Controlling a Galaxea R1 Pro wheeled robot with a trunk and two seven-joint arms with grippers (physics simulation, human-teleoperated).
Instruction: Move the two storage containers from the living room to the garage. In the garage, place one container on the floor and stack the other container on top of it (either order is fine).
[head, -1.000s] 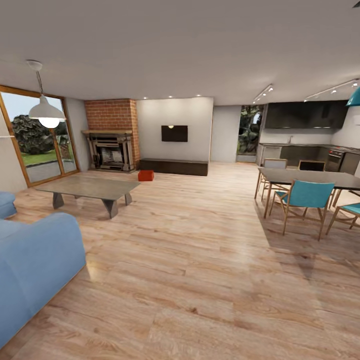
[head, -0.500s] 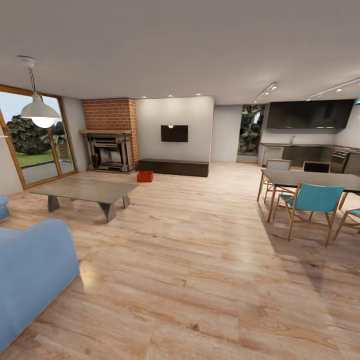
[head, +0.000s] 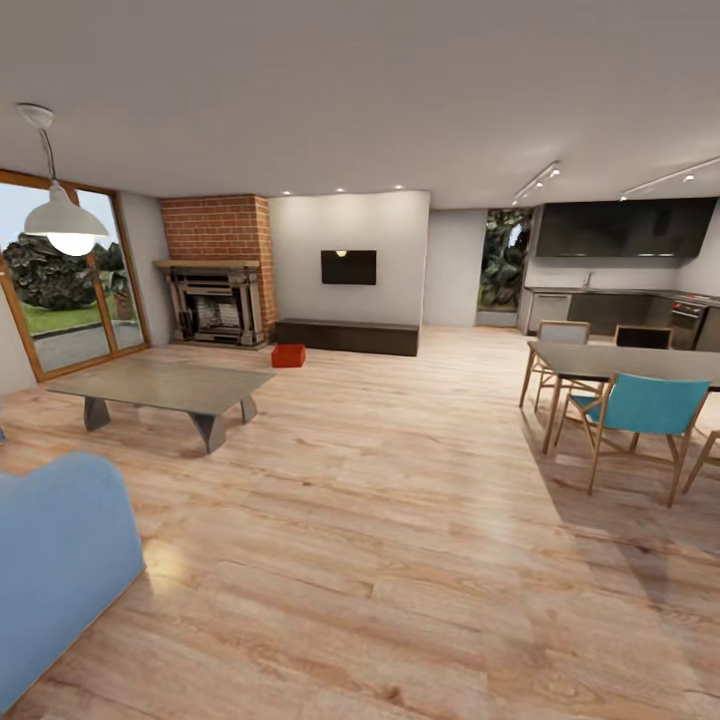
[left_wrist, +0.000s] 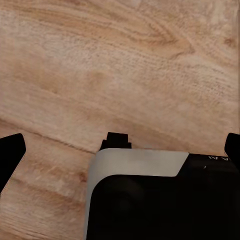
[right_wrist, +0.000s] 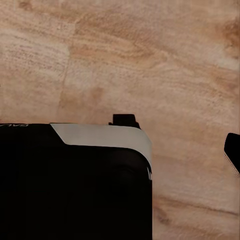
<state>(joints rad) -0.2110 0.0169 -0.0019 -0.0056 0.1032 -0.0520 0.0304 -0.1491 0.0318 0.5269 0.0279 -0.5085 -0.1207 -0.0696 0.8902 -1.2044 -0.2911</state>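
Note:
One orange-red storage container (head: 288, 355) sits on the light wood plank floor (head: 400, 520) of the living room, far ahead, between the brick fireplace (head: 218, 295) and the long dark low cabinet (head: 348, 336). The second container is out of view. My left gripper (left_wrist: 121, 149) hangs open over the planks, its dark fingertips (left_wrist: 10, 155) at the two sides of the left wrist view, nothing between them. In the right wrist view one dark fingertip (right_wrist: 233, 151) shows far to the side above bare planks; the other finger is hidden behind my dark body (right_wrist: 75, 185).
A low grey coffee table (head: 160, 385) stands ahead on the left and a blue sofa (head: 55, 560) is close at the near left. A dining table (head: 630, 362) with teal chairs (head: 640, 415) is on the right, the kitchen behind it. A wide strip of floor runs between them.
The whole head view has shifted: sofa, coffee table and lamp slide left and the dining set right as I roll forward. The container has stayed in place on the floor.

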